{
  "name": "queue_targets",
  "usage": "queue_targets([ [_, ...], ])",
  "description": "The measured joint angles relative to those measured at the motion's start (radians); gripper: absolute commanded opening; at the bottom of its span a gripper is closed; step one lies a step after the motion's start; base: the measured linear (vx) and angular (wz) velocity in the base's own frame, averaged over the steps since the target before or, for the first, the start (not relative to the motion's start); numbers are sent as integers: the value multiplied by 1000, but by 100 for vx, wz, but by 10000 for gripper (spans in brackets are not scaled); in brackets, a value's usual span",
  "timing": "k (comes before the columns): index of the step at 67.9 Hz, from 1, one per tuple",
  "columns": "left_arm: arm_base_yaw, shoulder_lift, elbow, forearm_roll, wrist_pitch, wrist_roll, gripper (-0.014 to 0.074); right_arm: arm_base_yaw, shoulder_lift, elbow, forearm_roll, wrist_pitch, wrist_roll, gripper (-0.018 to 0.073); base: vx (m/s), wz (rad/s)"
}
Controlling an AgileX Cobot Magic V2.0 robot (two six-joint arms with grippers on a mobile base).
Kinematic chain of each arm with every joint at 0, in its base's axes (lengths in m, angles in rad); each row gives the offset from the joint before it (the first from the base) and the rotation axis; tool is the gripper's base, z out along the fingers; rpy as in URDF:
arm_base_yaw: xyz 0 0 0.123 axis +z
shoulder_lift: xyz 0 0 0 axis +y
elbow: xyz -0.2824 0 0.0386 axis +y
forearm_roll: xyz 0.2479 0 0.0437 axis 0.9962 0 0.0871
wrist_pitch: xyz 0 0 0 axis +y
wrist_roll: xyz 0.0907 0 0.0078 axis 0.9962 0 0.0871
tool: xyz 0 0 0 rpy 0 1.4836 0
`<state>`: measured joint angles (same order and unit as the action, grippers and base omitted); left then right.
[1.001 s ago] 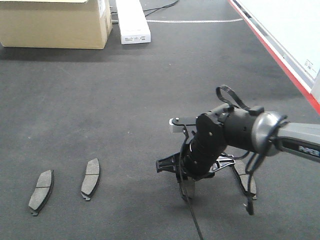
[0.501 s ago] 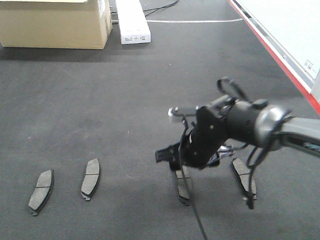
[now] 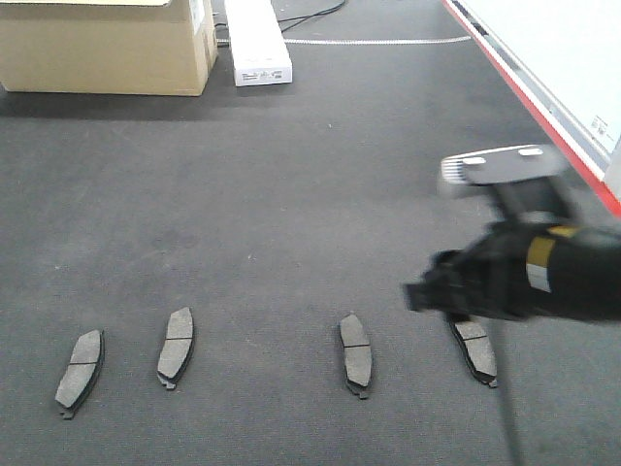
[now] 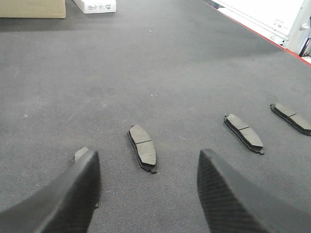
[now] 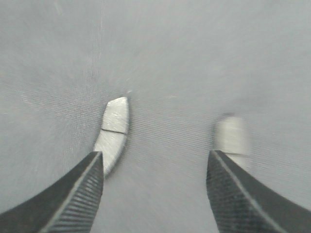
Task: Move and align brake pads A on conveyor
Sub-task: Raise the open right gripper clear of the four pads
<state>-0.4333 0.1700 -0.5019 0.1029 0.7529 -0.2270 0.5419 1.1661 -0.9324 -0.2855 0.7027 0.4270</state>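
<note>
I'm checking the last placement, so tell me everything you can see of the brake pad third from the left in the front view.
The third brake pad is a flat, slightly curved oblong with a dark grey friction face split by one cross groove, a darker backing edge and a small tab at its near end. It lies flat and alone on the charcoal conveyor, long axis running roughly away from the camera, in a loose row with the other pads. Nothing touches it; the right gripper hangs open above, blurred.
</note>
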Motion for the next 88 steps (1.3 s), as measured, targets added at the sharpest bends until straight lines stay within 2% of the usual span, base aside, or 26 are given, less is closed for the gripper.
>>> queue_targets([
  [19, 0, 0, 0, 0, -5, 0, 422, 0, -507, 198, -8, -1, -37, 435, 0, 0],
  [39, 0, 0, 0, -2, -5, 0, 422, 0, -930, 389, -9, -23, -98, 435, 0, 0],
  [53, 0, 0, 0, -4, -7, 0, 420, 0, -1112, 525, -9, -128, -100, 435, 0, 0],
  [60, 0, 0, 0, -4, -7, 0, 372, 0, -1116, 579, -9, -173, -101, 424, 0, 0],
  [63, 0, 0, 0, -7, -9, 0, 330, 0, -1116, 594, -9, -190, -101, 388, 0, 0],
  [68, 0, 0, 0, -18, -21, 2, 196, 0, -1116, 602, -10, -205, -111, 292, 0, 0],
  [74, 0, 0, 0, -30, -32, 12, -4, 0, -1116, 603, -12, -212, -132, 101, 0, 0],
  [78, 0, 0, 0, -34, -48, 28, -8, 0, -1116, 603, -12, -212, -142, -18, 0, 0],
  [88, 0, 0, 0, -47, -83, 49, -7, 0, -1116, 603, -12, -216, -142, -12, 0, 0],
])
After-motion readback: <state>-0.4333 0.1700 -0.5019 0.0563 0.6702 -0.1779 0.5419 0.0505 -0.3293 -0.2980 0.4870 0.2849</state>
